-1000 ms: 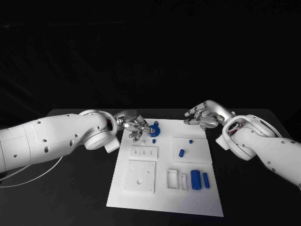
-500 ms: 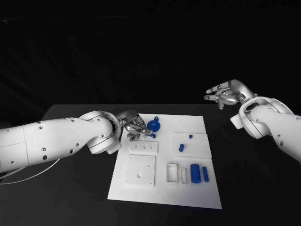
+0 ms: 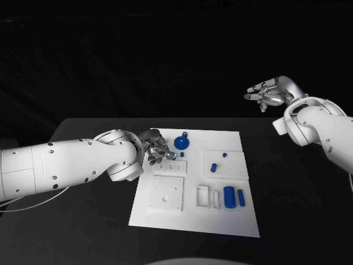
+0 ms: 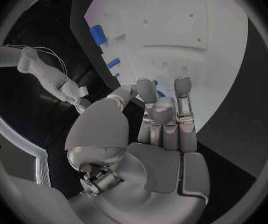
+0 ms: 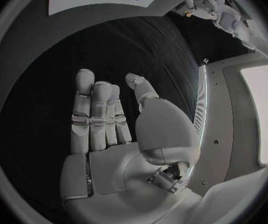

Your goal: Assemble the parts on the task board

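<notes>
Head view puts my left hand (image 3: 158, 150), nearly closed and perhaps holding something, beside the round blue part (image 3: 182, 144) upper-centre on the task board (image 3: 194, 223); my empty right hand (image 3: 268, 95) hangs upper right. A careless reach could knock that part off.

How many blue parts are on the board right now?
6: round part at the far edge, two small pegs, oblong piece, and thick cylinder beside thin bar nearest. Others may be hidden.
</notes>
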`<action>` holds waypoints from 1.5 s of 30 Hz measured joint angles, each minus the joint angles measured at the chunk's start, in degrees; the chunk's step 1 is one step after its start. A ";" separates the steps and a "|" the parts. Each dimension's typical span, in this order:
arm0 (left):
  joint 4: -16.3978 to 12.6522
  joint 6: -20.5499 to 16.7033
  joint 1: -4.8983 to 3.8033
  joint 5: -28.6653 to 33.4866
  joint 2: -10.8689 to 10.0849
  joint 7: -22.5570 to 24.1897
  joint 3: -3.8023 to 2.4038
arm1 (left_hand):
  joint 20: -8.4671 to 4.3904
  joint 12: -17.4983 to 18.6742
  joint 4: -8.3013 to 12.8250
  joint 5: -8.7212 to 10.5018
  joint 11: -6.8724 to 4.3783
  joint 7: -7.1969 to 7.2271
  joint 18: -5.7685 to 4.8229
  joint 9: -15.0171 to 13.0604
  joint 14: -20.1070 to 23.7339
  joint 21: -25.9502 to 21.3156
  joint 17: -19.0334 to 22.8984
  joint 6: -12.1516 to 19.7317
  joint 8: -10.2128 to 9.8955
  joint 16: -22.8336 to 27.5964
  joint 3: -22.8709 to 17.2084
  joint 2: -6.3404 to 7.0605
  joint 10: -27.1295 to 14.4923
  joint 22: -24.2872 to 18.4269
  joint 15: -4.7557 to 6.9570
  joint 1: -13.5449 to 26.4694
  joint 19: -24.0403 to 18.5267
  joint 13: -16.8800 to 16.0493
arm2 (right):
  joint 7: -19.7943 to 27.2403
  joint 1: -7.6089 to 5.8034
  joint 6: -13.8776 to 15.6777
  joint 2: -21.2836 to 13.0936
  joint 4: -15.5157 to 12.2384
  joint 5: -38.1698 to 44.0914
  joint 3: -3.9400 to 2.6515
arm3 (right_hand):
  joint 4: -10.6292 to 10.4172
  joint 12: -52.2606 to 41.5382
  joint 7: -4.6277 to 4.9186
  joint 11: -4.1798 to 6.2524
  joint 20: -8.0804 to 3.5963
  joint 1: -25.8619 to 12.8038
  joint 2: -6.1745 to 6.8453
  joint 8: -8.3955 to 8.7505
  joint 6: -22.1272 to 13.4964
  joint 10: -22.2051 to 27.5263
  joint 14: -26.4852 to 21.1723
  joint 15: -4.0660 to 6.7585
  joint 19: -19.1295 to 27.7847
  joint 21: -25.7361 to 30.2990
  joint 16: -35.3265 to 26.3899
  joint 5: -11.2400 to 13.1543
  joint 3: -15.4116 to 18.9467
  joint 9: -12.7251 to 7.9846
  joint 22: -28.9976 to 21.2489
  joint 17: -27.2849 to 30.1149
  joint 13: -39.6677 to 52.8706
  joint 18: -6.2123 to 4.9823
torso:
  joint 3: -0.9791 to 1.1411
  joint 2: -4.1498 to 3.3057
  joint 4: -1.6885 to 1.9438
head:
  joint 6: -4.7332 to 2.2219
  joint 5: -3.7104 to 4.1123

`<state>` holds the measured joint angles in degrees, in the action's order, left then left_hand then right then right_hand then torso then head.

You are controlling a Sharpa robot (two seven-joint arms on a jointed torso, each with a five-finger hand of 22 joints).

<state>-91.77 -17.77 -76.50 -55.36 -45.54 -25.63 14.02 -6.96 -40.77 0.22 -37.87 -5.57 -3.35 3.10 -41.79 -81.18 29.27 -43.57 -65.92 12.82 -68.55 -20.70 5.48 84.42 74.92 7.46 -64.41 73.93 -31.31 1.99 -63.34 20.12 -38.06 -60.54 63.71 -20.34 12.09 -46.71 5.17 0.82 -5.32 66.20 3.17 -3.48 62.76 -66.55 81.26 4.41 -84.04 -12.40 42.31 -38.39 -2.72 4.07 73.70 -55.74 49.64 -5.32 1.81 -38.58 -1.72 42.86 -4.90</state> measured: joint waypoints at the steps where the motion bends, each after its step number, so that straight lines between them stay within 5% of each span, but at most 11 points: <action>1: 0.00 -0.09 0.13 -0.22 0.03 -0.30 0.01 | 0.00 -0.05 0.00 0.00 0.00 0.00 0.00 0.00 0.00 0.00 -0.14 0.00 0.00 0.00 0.00 0.00 0.00 0.00 0.00 0.00 0.00 0.00 | 0.03 -0.05 0.01 0.11 0.21 -0.07 0.00 | 0.00 0.00 0.00 0.00 0.00 0.00 0.00 0.00 0.00 0.00 0.00 0.00 0.00 0.00 0.00 0.00 0.00 0.00 0.00 0.00 -0.05 0.00 | 0.03 0.03 0.02 | 0.09 -0.01; 25: 3.51 -3.06 4.45 -5.80 2.74 -2.77 0.03 | 0.82 -0.76 0.00 0.23 0.00 0.34 0.90 0.11 -0.41 0.45 -0.89 -0.77 0.22 -0.22 0.00 1.00 -0.01 -0.01 0.01 0.34 -0.01 0.18 | 0.33 -0.44 0.10 0.78 1.85 -0.93 -0.01 | 0.41 0.00 -0.09 0.00 0.00 -0.45 0.00 0.00 0.09 0.00 0.00 0.00 0.00 0.23 0.00 -1.11 -0.41 0.00 -0.05 0.00 -0.37 0.04 | -0.04 -0.03 -0.02 | 1.18 0.39; 45: 4.17 -3.34 4.97 -8.04 3.46 -2.75 -0.04 | 1.23 -0.99 0.01 0.57 0.01 0.47 1.80 0.09 -0.41 0.68 -0.87 -0.87 0.45 -0.22 0.01 0.84 -0.02 -0.02 0.00 0.18 -0.01 0.36 | 0.39 -0.45 0.02 0.75 1.49 -1.04 -0.01 | 0.64 0.00 -0.09 0.00 0.00 -0.91 -0.01 0.00 0.09 0.00 0.00 0.00 0.00 0.23 0.00 -1.39 -0.63 0.00 -0.04 -0.01 -0.42 0.05 | -0.03 -0.04 -0.02 | 1.54 0.53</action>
<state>-87.60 -21.11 -71.53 -63.40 -42.09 -28.37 13.98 -5.73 -41.76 0.23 -37.30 -5.56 -2.89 4.91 -41.71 -81.59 29.94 -44.44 -66.79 13.27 -68.77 -20.70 6.32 84.40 74.90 7.46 -64.23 73.93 -30.95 2.38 -63.79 20.14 -37.31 -59.05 62.67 -20.35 12.73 -46.71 5.08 0.82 -5.32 65.28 3.16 -3.48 62.86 -66.55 81.27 4.41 -84.04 -12.18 42.31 -39.78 -3.35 4.08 73.65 -55.75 49.22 -5.28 1.79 -38.62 -1.75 44.40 -4.37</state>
